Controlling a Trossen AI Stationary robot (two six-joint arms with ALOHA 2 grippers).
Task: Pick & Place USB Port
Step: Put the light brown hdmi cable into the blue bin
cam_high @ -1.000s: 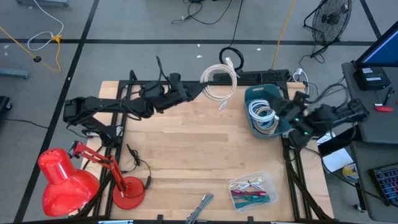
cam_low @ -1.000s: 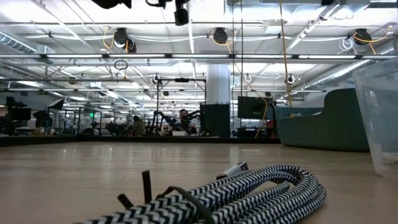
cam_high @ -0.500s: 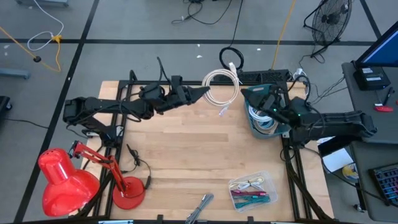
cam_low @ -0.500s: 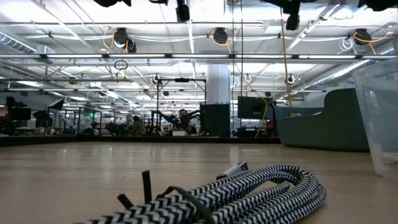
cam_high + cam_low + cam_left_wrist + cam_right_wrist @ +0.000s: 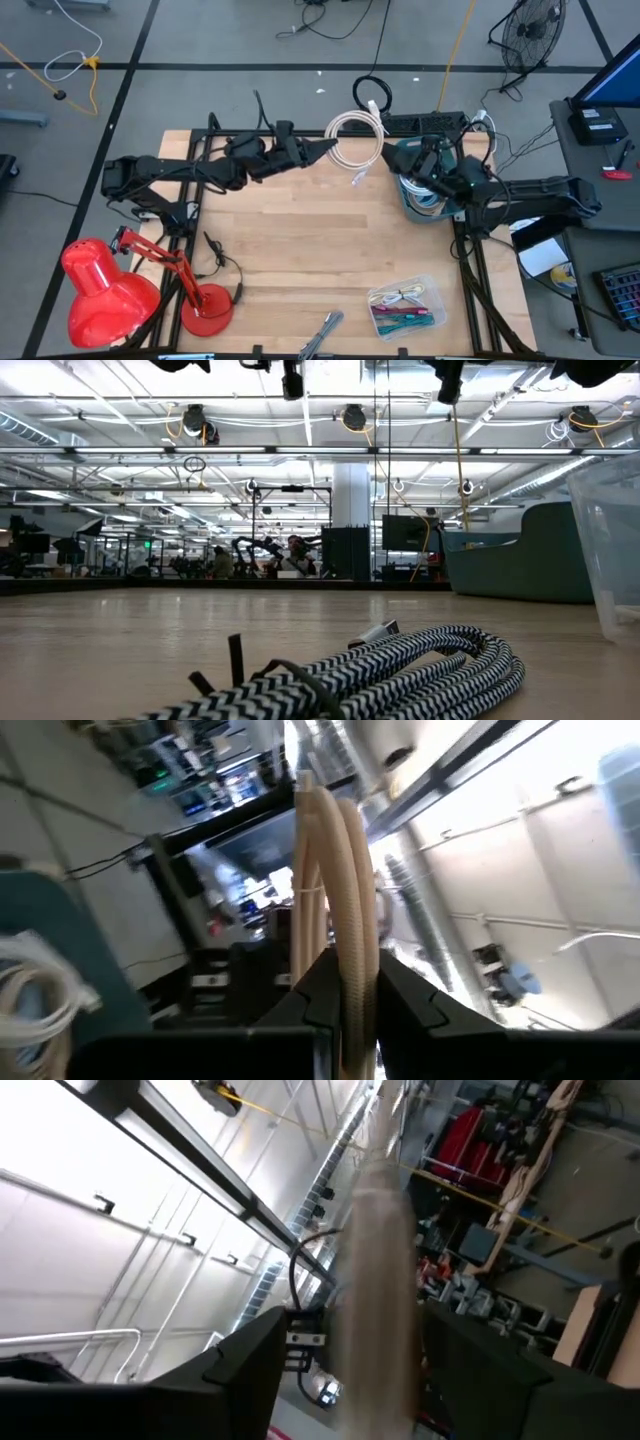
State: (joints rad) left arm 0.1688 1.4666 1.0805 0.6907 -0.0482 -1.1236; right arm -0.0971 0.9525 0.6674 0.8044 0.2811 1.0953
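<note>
A white coiled USB cable (image 5: 357,135) hangs in the air over the table's far edge, its plug end (image 5: 357,178) dangling. My left gripper (image 5: 328,150) reaches in from the table's left and is shut on the coil's left side. My right gripper (image 5: 398,155) comes from the right, over the teal bin (image 5: 425,200), and stands open at the coil's right side. In the right wrist view a blurred strand of the cable (image 5: 380,1290) stands between its two fingers with a gap on each side. Parts of both arms show at the top of the low view. My left gripper pinches several loops of the coil (image 5: 340,945) between its two fingers, on the coil's left side. The fingers come roughly level from the table's left and lie across the loops. The coil stands out beyond the fingers, lifted clear of the table.
The teal bin holds more white cable (image 5: 422,185). A black power strip (image 5: 425,122) lies along the far edge. A clear box of cables (image 5: 405,305) and a red lamp (image 5: 100,290) are near the front. A braided black-and-white cable (image 5: 400,670) lies close to the low camera.
My right gripper has swung from beside the bin's right side toward the table's left, over the bin and up to the coil's right side, rolling as it went. The coil stays lifted in my left gripper.
</note>
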